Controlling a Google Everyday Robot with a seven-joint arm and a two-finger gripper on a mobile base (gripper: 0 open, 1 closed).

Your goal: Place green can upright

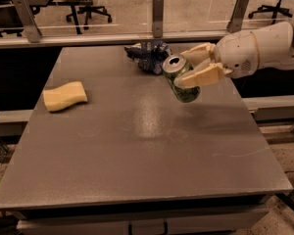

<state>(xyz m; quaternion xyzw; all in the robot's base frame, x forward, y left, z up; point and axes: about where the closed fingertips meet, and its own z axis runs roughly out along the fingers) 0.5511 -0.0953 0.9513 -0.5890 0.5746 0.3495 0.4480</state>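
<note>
The green can is shiny green with a silver top and pull-tab. It is held in the air above the right half of the grey table, tilted, with its top facing up and to the left. My gripper comes in from the right and is shut on the can. One cream finger lies across the can's front and the other finger is behind it. The white arm stretches off to the right.
A blue-and-white crumpled foil bag lies at the table's far edge, just left of the can. A yellow sponge lies on the left side. A glass barrier with metal posts runs behind the table.
</note>
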